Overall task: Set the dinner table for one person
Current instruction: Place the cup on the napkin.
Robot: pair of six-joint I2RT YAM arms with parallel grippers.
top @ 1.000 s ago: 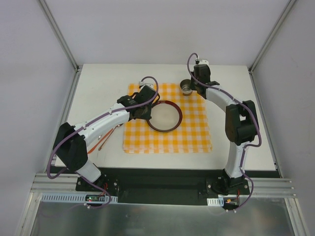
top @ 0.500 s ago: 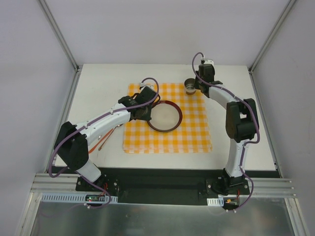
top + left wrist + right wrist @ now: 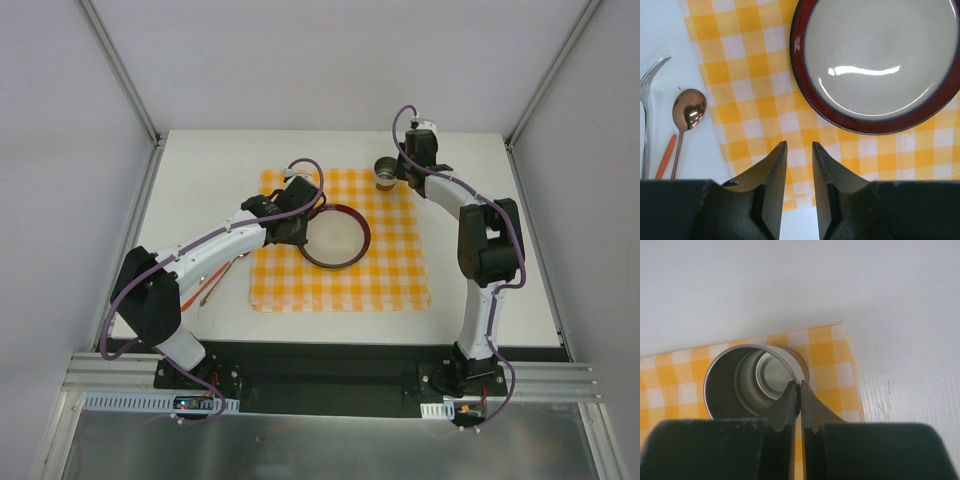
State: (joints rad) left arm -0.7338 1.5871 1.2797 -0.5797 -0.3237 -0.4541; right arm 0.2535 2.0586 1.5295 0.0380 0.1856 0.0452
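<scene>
Near, the left gripper point(image 3: 799, 150), slightly apart and empty over the cloth point(image 3: 755, 115), could snag it and shift the plate point(image 3: 880, 60). Far, the right gripper point(image 3: 796, 390), clamped on the cup's point(image 3: 725, 385) thin wall, could tip it. On the white table point(image 3: 200, 180) beneath: one fork point(image 3: 645, 135), one spoon point(image 3: 689, 109), one orange-handled utensil point(image 3: 665, 156), one cloth, one plate, one cup.

The white surface point(image 3: 200, 180) carries an orange-and-white checked cloth point(image 3: 340, 285) spread flat around its middle. On the bare surface off the cloth's edge, at about 8 o'clock, lie a fork point(image 3: 649, 100), a copper-coloured spoon point(image 3: 688, 112) near it, and a slim orange piece point(image 3: 665, 156) between their stems. What that piece is cannot be told.
</scene>
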